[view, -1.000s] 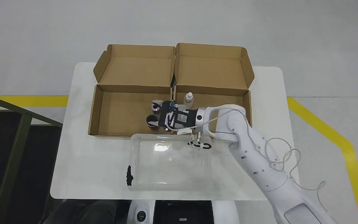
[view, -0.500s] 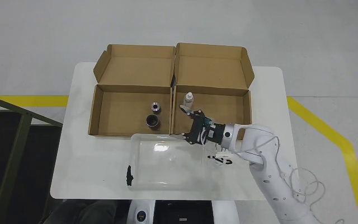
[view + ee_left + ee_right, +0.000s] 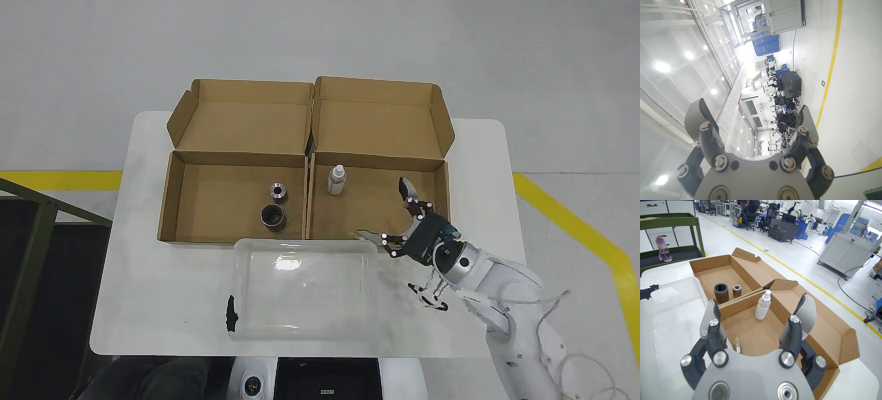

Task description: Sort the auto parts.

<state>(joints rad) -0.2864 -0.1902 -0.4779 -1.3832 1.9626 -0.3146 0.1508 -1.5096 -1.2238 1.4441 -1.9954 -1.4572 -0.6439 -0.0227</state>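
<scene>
- Right claw (image 3: 381, 210): silver fingers (image 3: 808, 309), black links.
- Cardboard box (image 3: 761, 332) beneath it: plain brown.
- Spray bottle (image 3: 762, 308) ahead of the claw: white.
- Large cylinder (image 3: 721, 293) beyond: dark grey.
- Pin (image 3: 737, 344) nearest the claw: brass-yellow.
- Counter (image 3: 150, 280): white.

Overhead camera is looking down at the table (image 3: 130, 280); right wrist's is sharing its boxes (image 3: 215, 205), closer; left wrist's is facing the hall (image 3: 848, 85).

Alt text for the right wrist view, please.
The right gripper hangs open over the edge of a cardboard box holding an upright spray bottle and a small metal cylinder lying flat. The neighbouring box holds two dark cylinders.
</scene>
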